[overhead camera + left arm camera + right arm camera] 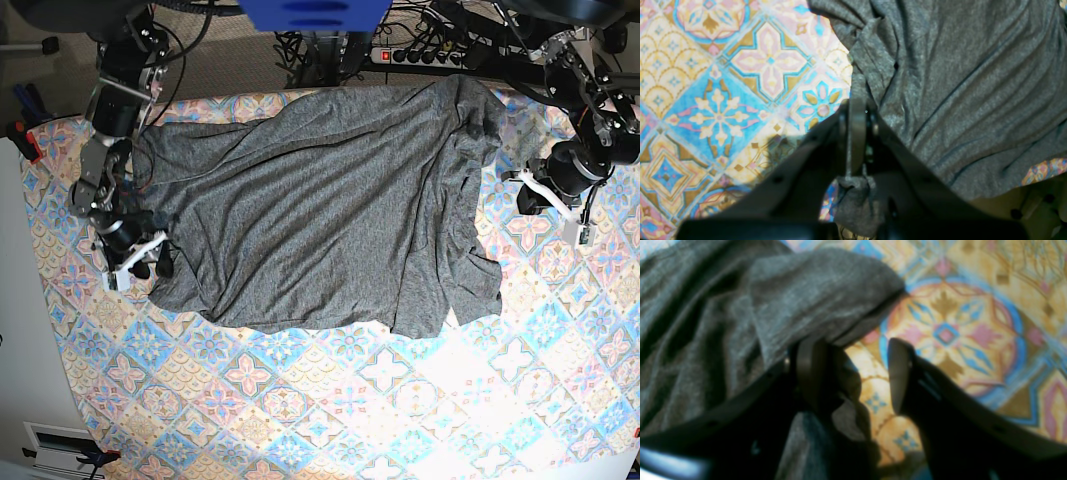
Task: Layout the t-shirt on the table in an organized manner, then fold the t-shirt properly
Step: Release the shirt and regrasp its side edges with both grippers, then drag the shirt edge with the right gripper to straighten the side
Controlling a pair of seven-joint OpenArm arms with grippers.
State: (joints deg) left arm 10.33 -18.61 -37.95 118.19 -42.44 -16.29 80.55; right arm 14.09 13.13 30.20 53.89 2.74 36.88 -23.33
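The worktop (330,420) fills most of the base view, covered by a cloth of pink, blue and cream diamond tiles. Its near half is bare cloth.

The t-shirt (320,200) lies spread across the far half of the worktop, dark heather grey, plain, with long diagonal creases running through the body. One edge reaches the far rim of the worktop. The near hem is uneven, and a flap on the side of the left arm is folded over and hangs lower than the rest.

The left pincer (857,110) is well above the t-shirt's edge on the right of the base view. In the left wrist view its jaws are together, shut on nothing; a small bunch of the grey fabric shows below the jaws, on the table.

The right pincer (853,370) sits at the opposite edge of the t-shirt, on the left of the base view. In the right wrist view its jaws stand apart. One jaw lies against the edge of the t-shirt, with fabric draped over it; the other jaw is over bare patterned cloth. Nothing is held between the two jaws.
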